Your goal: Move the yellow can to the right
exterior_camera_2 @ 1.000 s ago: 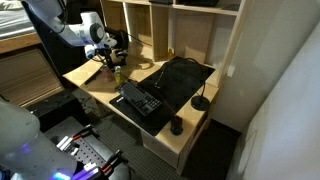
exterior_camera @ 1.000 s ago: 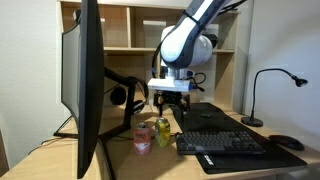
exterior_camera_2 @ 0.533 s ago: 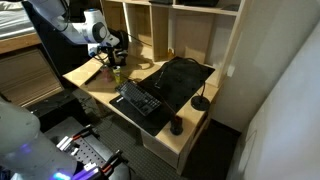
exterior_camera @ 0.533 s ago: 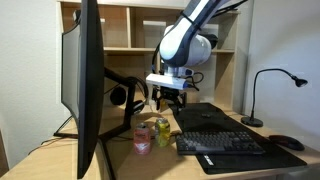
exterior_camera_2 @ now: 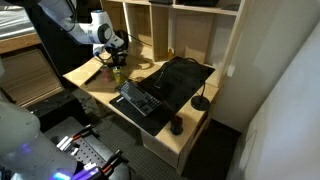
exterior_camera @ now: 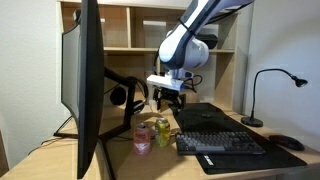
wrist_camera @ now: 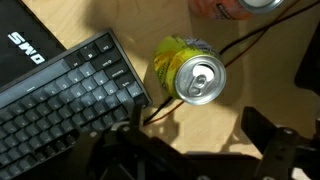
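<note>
Against the frames from a second ago, we see the gripper [exterior_camera: 168, 99] standing a little to one side of where it was, at the same height above the desk [exterior_camera: 120, 160], in an exterior view, and the arm's wrist has shifted with it. Both cans, the keyboard [exterior_camera: 220, 143] and the monitor [exterior_camera: 88, 80] sit where they did. The gripper hangs above the yellow can [exterior_camera: 161, 129], clear of its top, and touches nothing. In the wrist view its two dark fingers [wrist_camera: 268, 142] come in from the bottom edge, spread wide apart with bare desk and a black cable [wrist_camera: 245, 45] between them, and they hold nothing. In that view the yellow can [wrist_camera: 190, 70] lies ahead of the fingers rather than between them. It stands upright on the wooden desk, near the keyboard's [wrist_camera: 60, 100] corner on one side and close to the pink can [wrist_camera: 235, 8] on the other, with a gap showing to each. We look down on its silver lid with the pull tab lying flat, and its side is yellow-green with a blurred darker print we cannot read. In an exterior view it looks about as tall as the pink can [exterior_camera: 143, 136]. From the farther exterior view the yellow can [exterior_camera_2: 118, 72] is only a small speck under the gripper [exterior_camera_2: 116, 60].
</note>
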Controlling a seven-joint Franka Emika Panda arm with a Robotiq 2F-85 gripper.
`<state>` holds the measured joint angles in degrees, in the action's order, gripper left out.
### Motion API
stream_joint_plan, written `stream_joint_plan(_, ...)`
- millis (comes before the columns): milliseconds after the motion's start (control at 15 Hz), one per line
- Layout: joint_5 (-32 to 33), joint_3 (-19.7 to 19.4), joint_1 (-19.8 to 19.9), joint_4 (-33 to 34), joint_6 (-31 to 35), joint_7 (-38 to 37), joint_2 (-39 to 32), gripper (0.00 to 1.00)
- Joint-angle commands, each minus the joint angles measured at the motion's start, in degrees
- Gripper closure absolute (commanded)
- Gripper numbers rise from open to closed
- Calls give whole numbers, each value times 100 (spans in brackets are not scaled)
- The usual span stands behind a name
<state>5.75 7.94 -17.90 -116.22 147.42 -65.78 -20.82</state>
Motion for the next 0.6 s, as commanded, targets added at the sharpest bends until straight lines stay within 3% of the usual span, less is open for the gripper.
stream_joint_plan(0, -273, -35, -69, 242, 91, 106, -311, 0)
stream_joint_plan(133, -214, -103, -120, 97, 28, 70, -158, 0)
stream_joint_plan(533, -225, -146, -165, 407, -111, 64, -587, 0)
